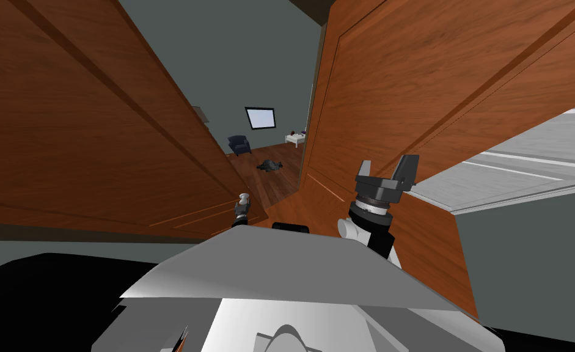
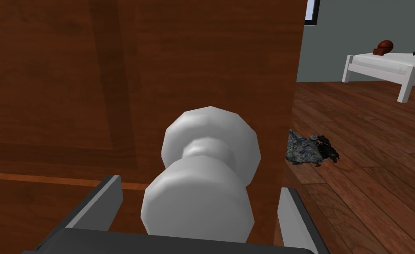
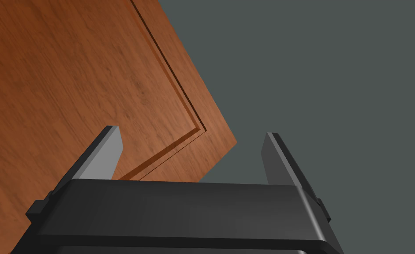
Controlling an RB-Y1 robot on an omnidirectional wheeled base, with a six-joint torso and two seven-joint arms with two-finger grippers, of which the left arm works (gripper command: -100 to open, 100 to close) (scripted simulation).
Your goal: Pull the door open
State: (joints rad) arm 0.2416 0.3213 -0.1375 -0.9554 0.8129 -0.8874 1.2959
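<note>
While the right gripper [image 1: 387,166] hangs open, the left gripper [image 2: 200,186] straddles the brown door's [image 2: 114,66] white doorknob [image 2: 197,209], fingers [image 2: 107,200] spread.

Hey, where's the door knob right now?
In the left wrist view the white knob juts from the brown door near its free edge, between the open fingers of the left gripper, which do not touch it.

The door [image 2: 69,66] is reddish-brown wood with visible grain and a soft sheen. Its knob [image 2: 202,194] is pale grey, smooth and matt. The floor [image 2: 369,181] is darker wood planking, slightly glossy. A dark heap [image 2: 310,150] on it looks like crumpled cloth. The wall [image 2: 325,48] is matt grey.
</note>
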